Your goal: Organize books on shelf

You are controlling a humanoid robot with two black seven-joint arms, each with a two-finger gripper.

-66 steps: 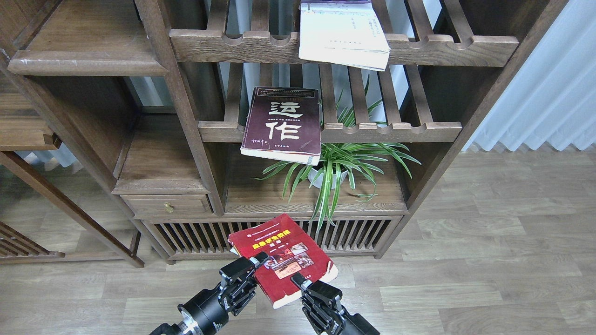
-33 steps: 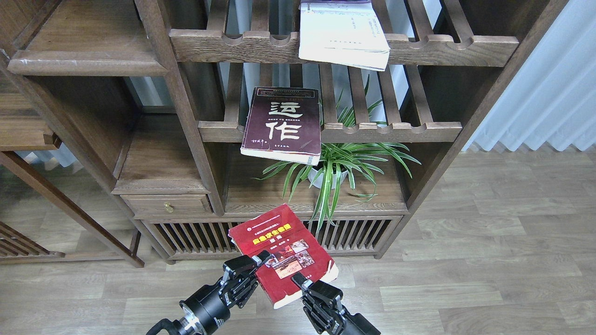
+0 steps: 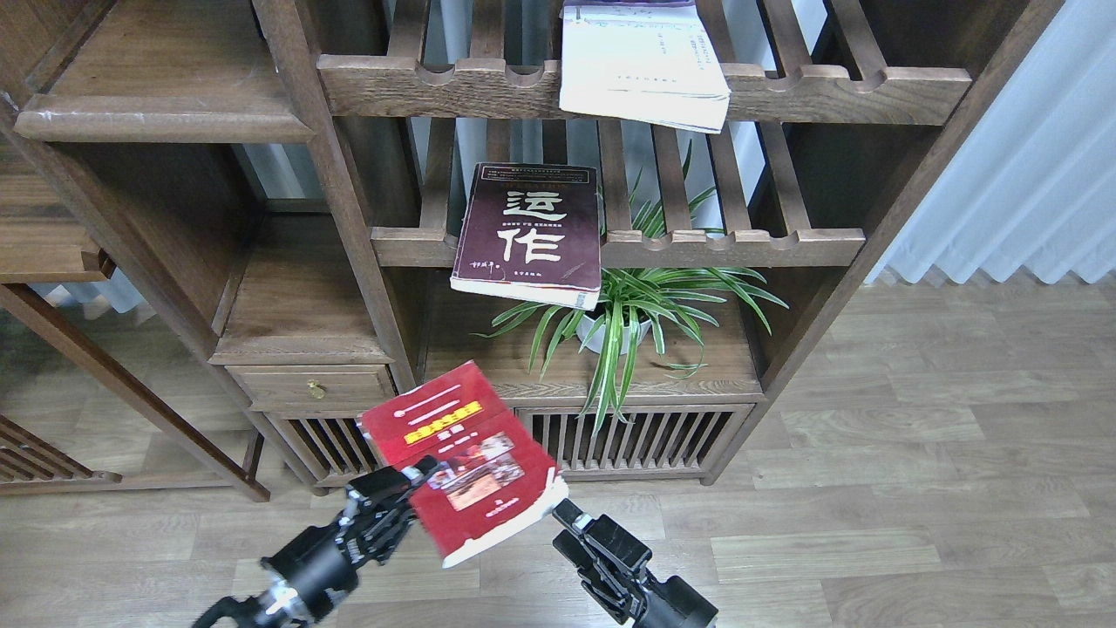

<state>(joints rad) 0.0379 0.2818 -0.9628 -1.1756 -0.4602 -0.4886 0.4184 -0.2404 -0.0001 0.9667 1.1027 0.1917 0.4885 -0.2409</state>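
The potted plant [image 3: 623,318] stands on the lowest board. Directly above it on a slatted rack lies the book with large characters [image 3: 532,231], and higher still, slightly right, lies the thick book [image 3: 641,65]. Below-left of the plant, before the cabinet, is the photo-cover book [image 3: 462,458].

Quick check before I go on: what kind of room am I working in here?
Probably a home living room or study: a dark wooden display cabinet with slatted racks, a potted plant, wood-plank floor and a white curtain.
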